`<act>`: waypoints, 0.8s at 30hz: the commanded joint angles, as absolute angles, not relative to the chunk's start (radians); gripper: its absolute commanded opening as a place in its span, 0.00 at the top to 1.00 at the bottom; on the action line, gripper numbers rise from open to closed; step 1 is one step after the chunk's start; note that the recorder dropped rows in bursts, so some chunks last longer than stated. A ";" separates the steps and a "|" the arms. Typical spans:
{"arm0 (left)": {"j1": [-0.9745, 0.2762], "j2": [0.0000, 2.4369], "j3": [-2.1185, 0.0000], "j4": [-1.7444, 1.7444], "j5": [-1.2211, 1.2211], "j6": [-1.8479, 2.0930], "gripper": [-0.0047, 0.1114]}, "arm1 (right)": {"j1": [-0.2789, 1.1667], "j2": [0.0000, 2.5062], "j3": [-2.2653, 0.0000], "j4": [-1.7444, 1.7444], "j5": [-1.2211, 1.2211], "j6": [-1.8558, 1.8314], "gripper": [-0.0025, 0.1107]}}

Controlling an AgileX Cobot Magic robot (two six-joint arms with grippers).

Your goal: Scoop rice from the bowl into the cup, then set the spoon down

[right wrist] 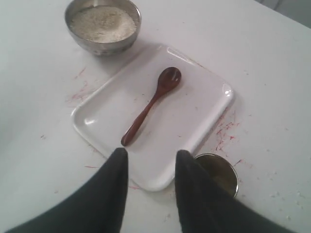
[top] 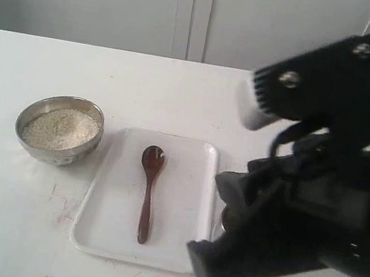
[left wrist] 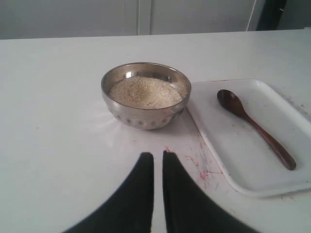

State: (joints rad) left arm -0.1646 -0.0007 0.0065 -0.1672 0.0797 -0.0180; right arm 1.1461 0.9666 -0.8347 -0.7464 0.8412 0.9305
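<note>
The steel bowl (top: 59, 129) stands left of the tray, filled with rice (top: 61, 128); the left wrist view shows both, bowl (left wrist: 146, 114) and rice (left wrist: 145, 92). The dark wooden spoon (top: 148, 189) lies along the white tray (top: 184, 181), its oval end towards the back. My right gripper (right wrist: 150, 153) hangs open and empty over the tray's near right corner, just past the spoon (right wrist: 150, 104) handle's end. The steel cup (right wrist: 221, 172) stands right beside one finger; the arm hides it in the exterior view. My left gripper (left wrist: 158, 155) is slightly open, empty, short of the bowl.
The bulky black right arm (top: 317, 205) fills the right side of the exterior view. Red scribble marks (right wrist: 226, 133) dot the white table around the tray. A white wall closes off the back of the table.
</note>
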 commanded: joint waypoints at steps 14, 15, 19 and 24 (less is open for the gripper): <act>-0.171 0.000 0.000 -0.177 0.076 -0.018 0.84 | 1.156 0.770 -0.812 -0.808 1.002 0.815 0.69; -0.171 0.000 0.000 -0.177 0.076 -0.018 0.84 | 1.156 0.770 -0.807 -0.832 0.982 0.815 0.69; -0.171 0.000 0.000 -0.177 0.076 -0.018 0.84 | 1.156 0.745 -0.783 -0.916 0.927 0.851 0.69; -0.171 0.000 0.000 -0.177 0.076 -0.018 0.84 | 1.156 0.669 -0.735 -0.914 0.876 0.920 0.69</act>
State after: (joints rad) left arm -0.1646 -0.0007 0.0065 -0.1672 0.0797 -0.0180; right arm 1.1524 0.7130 -0.7623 -0.8919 0.9159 0.8900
